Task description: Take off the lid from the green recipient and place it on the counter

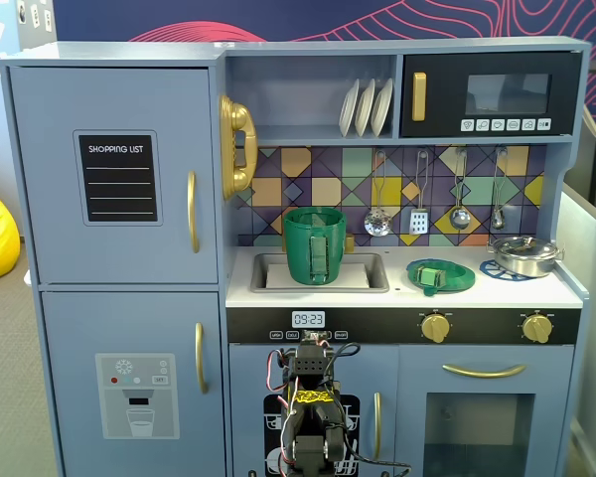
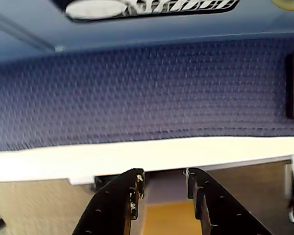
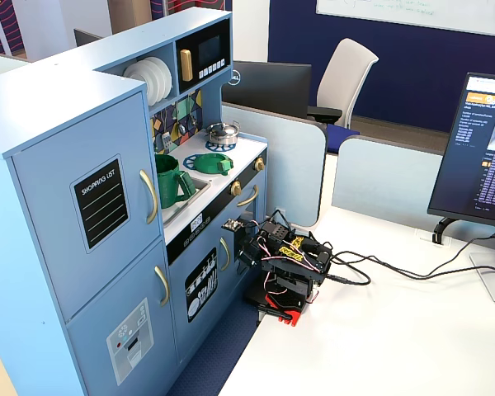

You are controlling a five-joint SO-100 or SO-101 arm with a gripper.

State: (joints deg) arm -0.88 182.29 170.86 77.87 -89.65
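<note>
Green plastic tells me most of it: the lid [image 1: 440, 275] lies flat on the white counter [image 1: 497, 291], between the sink and the silver pan [image 1: 524, 254], well apart from the green recipient [image 1: 314, 244], which stands open-topped in the sink. I judge the placing step done. My arm sits folded low in front of the dishwasher door, and in the wrist view the claw [image 2: 162, 188] is parted and empty. I see nothing left to grasp; any next move only calls for keeping the arm parked clear.
</note>
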